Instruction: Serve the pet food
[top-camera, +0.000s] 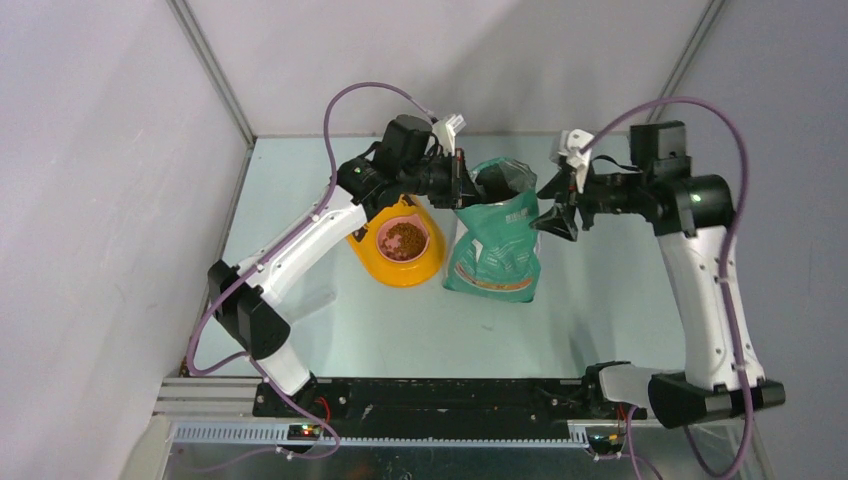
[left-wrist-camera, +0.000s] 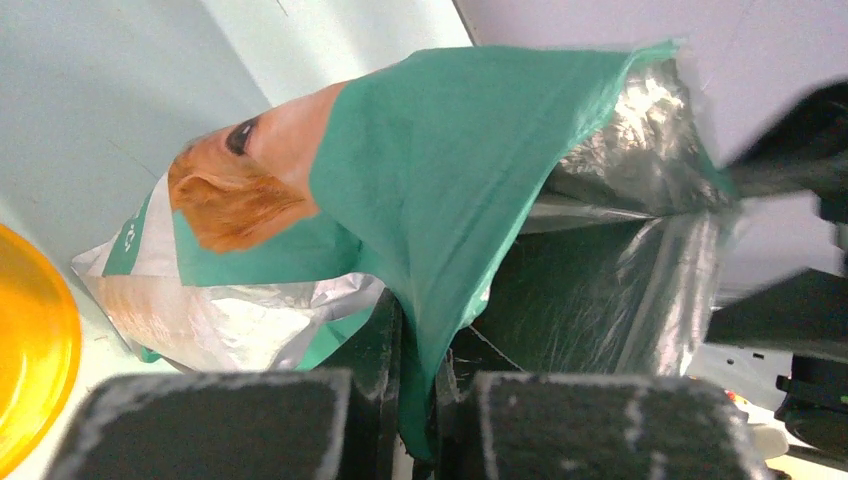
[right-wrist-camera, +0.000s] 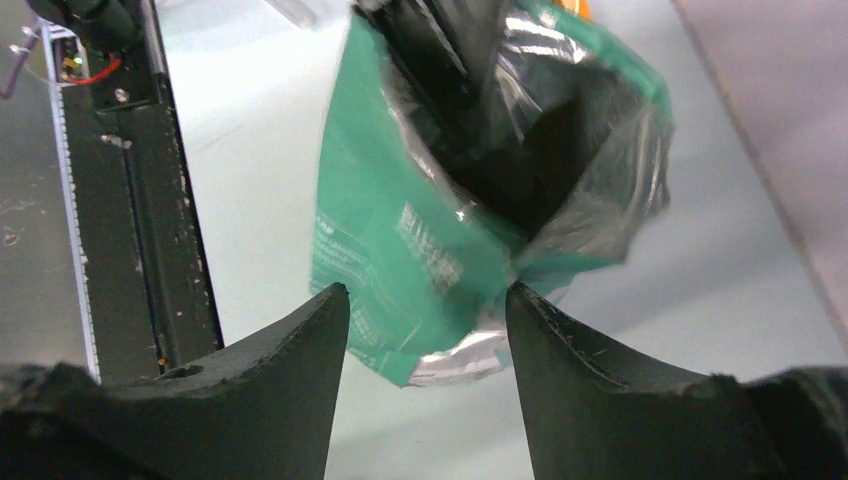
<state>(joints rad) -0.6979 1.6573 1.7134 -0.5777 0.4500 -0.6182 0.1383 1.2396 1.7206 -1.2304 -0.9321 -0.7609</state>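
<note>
The green-and-white pouch (top-camera: 497, 240) stands open at mid table, its mouth at the far end. My left gripper (top-camera: 462, 185) is shut on the pouch's left top edge; the green film (left-wrist-camera: 440, 350) is pinched between its jaws. The golden dog print (left-wrist-camera: 240, 190) and the silver lining (left-wrist-camera: 640, 260) show there. My right gripper (top-camera: 556, 217) is open and empty, just right of the pouch mouth; the pouch (right-wrist-camera: 420, 250) lies beyond its spread fingers. Brown pet food (top-camera: 403, 239) fills one bowl of the yellow feeder (top-camera: 398, 268), left of the pouch.
White walls close in the table on the left, back and right. The black base rail (top-camera: 430, 395) runs along the near edge. A feeder rim (left-wrist-camera: 35, 350) shows at the left wrist view's left edge.
</note>
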